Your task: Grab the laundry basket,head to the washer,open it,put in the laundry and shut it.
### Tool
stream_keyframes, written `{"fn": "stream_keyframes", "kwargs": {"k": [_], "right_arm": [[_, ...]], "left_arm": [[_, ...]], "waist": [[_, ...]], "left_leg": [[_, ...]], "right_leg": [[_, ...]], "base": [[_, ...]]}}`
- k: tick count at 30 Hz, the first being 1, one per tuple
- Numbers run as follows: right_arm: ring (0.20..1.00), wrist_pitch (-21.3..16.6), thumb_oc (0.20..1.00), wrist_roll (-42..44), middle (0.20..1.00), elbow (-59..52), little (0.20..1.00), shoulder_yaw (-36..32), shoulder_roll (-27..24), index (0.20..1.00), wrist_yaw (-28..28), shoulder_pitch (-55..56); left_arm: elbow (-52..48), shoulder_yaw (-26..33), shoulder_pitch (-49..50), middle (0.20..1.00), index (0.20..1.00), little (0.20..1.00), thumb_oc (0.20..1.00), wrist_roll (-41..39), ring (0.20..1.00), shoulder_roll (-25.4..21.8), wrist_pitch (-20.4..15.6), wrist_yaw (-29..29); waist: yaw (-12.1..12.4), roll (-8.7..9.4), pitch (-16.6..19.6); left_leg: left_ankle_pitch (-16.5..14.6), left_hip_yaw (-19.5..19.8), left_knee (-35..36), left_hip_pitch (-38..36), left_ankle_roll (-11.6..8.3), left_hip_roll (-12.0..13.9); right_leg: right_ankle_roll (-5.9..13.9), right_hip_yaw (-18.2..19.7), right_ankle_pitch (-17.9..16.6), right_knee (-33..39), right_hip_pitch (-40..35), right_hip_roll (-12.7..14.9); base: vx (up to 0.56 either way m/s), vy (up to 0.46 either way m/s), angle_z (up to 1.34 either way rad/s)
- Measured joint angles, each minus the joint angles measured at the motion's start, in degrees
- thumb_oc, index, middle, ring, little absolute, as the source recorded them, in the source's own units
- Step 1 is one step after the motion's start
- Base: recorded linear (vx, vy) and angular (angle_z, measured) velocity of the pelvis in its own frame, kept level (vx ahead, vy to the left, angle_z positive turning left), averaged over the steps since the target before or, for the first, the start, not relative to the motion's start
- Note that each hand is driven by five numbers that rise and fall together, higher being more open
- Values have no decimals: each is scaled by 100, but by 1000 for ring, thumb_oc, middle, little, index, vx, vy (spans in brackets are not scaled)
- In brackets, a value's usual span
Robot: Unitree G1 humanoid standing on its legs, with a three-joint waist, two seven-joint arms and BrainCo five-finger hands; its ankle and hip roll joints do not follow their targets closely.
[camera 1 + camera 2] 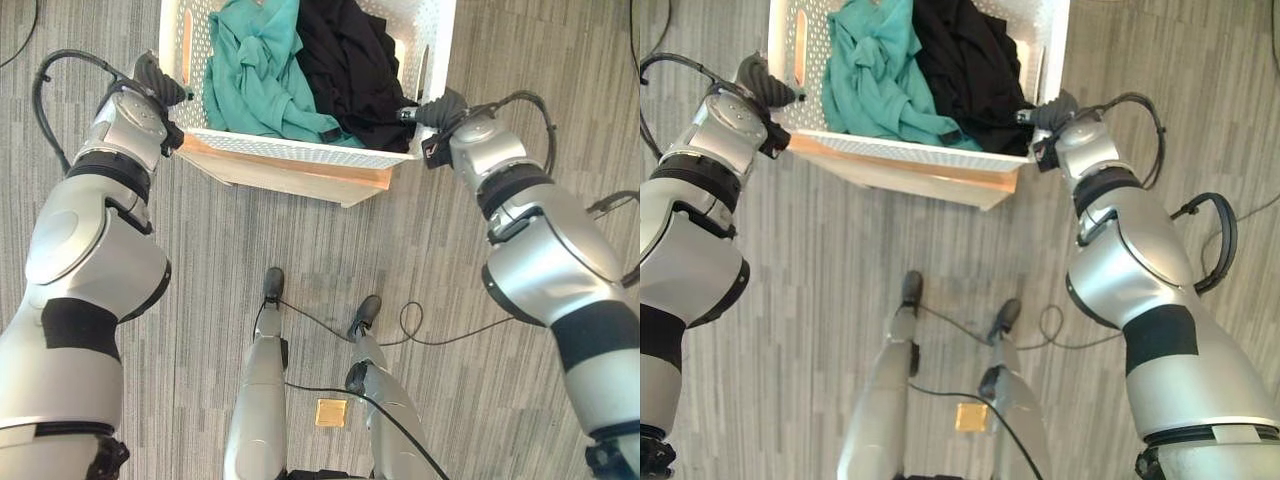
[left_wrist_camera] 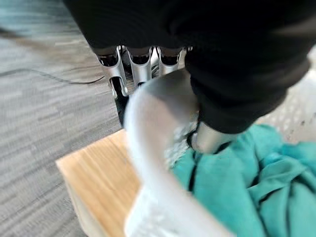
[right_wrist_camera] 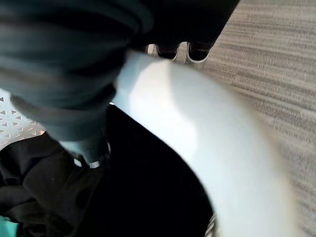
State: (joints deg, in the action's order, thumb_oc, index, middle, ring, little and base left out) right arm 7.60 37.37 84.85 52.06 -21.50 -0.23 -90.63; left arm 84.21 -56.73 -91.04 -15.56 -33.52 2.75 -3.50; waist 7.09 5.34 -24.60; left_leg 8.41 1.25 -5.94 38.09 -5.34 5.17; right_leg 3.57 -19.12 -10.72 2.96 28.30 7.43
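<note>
Closing hands on basket [image 1: 300,148] at both side rims: left hand [image 2: 143,69] has fingers outside wall, thumb inside, closing on rim; right hand [image 3: 89,143] likewise, thumb in over black cloth [image 1: 350,70]. Basket sits on wood stand [image 1: 290,172], teal cloth [image 1: 255,80] beside black one. To do well — lift both sides evenly, keep level so laundry stays in, clear stand before turning twd washer.
</note>
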Motion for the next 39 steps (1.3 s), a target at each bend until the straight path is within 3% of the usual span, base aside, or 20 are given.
{"fn": "stream_keyframes", "kwargs": {"k": [1, 2, 3, 11, 18, 20, 24, 25, 27, 29, 32, 39], "right_arm": [[542, -12, 542, 0, 542, -25, 542, 42, -22, 542, -36, 29], [266, -17, 266, 1, 266, -27, 266, 96, -32, 266, -54, 30], [200, -32, 200, 6, 200, -38, 200, 98, -49, 200, -58, 40], [200, -44, 200, 42, 200, -410, 200, 74, -222, 200, -177, 231], [200, 14, 200, 124, 200, -1049, 200, -102, -425, 200, -196, 1293], [200, 75, 200, 123, 200, -1558, 200, -198, -786, 200, -130, 1803], [200, 244, 200, 24, 200, -3590, 200, -497, -1930, 200, 55, 3223], [200, 280, 200, -44, 200, -4648, 200, -876, -2542, 200, 65, 3989], [200, 260, 200, -236, 200, -5438, 200, -1482, -3160, 200, 161, 4892], [200, 294, 200, -411, 200, -6152, 200, -2109, -3604, 200, 234, 5729], [200, 284, 200, -556, 200, -6493, 200, -2733, -4128, 200, 496, 6784], [200, 358, 200, -672, 200, -6618, 200, -3558, -4266, 200, 852, 8266]], "left_arm": [[-4, -85, 26, 200, 200, 200, 200, 114, 200, -6, -7, 7], [-4, -85, 41, 200, 200, 200, 200, 188, 200, -6, -6, 23], [-4, -87, 80, 200, 200, 200, 200, 324, 200, 5, -13, 15], [-333, -21, 265, 200, 200, 200, 200, 331, 200, -138, -50, -65], [-1161, 27, 1097, 200, 200, 200, 200, 315, 200, -268, -128, -93], [-1991, 25, 1422, 200, 200, 200, 200, 313, 200, -494, -121, -87], [-4220, 50, 2394, 200, 200, 200, 200, 307, 200, -1476, -190, -18], [-5240, 334, 2972, 200, 200, 200, 200, 295, 200, -1765, -139, -11], [-6070, 663, 3581, 200, 200, 200, 200, 305, 200, -1873, -210, 90], [-6661, 1079, 4202, 200, 200, 200, 200, 318, 200, -1751, -150, 228], [-6698, 1107, 4714, 200, 200, 200, 200, 316, 200, -1146, -155, 522], [-5802, 1020, 4813, 200, 200, 200, 200, 321, 200, 29, -124, 934]], "waist": [[1, 1, 1], [0, 1, 1], [-5, 1, 1], [-11, 1, 1], [-171, 2, -2], [-164, 3, -16], [-340, -5, -10], [-389, -41, 4], [-478, -106, 74], [-535, -197, 184], [-755, -366, 409], [-1145, -675, 661]], "left_leg": [[0, -1, 0, -1, 0, -8], [0, -2, 1, 2, 0, -14], [2, -8, 2, 6, 3, -25], [20, -42, -3, -48, 28, -34], [-38, -205, 36, -688, 108, -54], [-53, -351, 70, -987, 131, -66], [-73, -500, 410, -1928, 156, -75], [-112, -528, 528, -2218, 173, -88], [-173, -611, 669, -2556, 187, -99], [-192, -687, 822, -2767, 178, -119], [-193, -803, 930, -3097, 191, -122], [-197, -982, 1116, -3580, 194, -32]], "right_leg": [[5, 0, 4, -13, 4, 11], [6, 3, 5, -21, 13, 19], [17, 12, 15, -60, 42, 37], [18, 75, 18, -123, 46, 56], [43, 225, 59, -197, -439, 112], [45, 341, 58, -221, -637, 148], [136, 473, 121, -134, -1359, 214], [207, 489, 205, -87, -1610, 218], [207, 578, 273, -69, -1835, 220], [250, 631, 312, -20, -1969, 242], [253, 737, 275, 128, -2238, 206], [239, 903, 307, 201, -2541, 94]], "base": [[0, 0, 0], [0, 0, 0], [0, 0, 0], [2, -3, -2], [6, -11, -9], [96, -43, -25], [124, -42, -18], [97, -22, -6], [160, -42, -17], [105, -51, -18], [100, -60, -17], [49, -100, -20]]}}
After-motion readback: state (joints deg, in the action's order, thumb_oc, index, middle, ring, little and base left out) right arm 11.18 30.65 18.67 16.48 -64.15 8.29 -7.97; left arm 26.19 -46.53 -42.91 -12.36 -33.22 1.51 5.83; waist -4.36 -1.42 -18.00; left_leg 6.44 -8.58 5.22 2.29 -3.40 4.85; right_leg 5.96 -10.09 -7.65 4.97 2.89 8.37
